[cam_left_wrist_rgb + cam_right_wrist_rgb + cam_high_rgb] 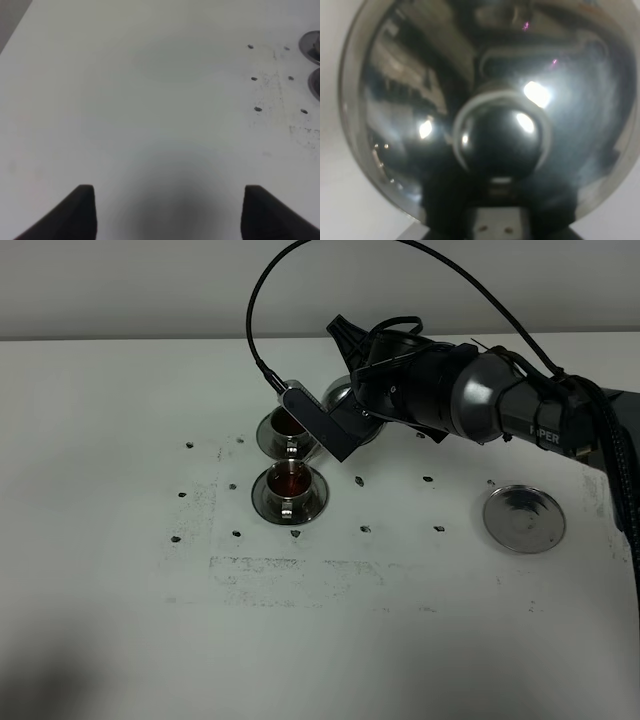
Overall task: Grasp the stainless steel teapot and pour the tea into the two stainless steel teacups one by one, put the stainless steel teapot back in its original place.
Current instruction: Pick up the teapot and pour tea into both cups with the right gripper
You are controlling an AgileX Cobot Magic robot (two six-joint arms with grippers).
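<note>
Tea (292,481) in both teacups (289,504), teapot (410,100) beside them pinched by right gripper (497,207), left gripper (170,215) spread

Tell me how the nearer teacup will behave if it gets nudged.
The nearer teacup looks small and light, so it probably slides easily on its polished saucer. It holds tea, so a knock would likely slosh or spill it.
</note>
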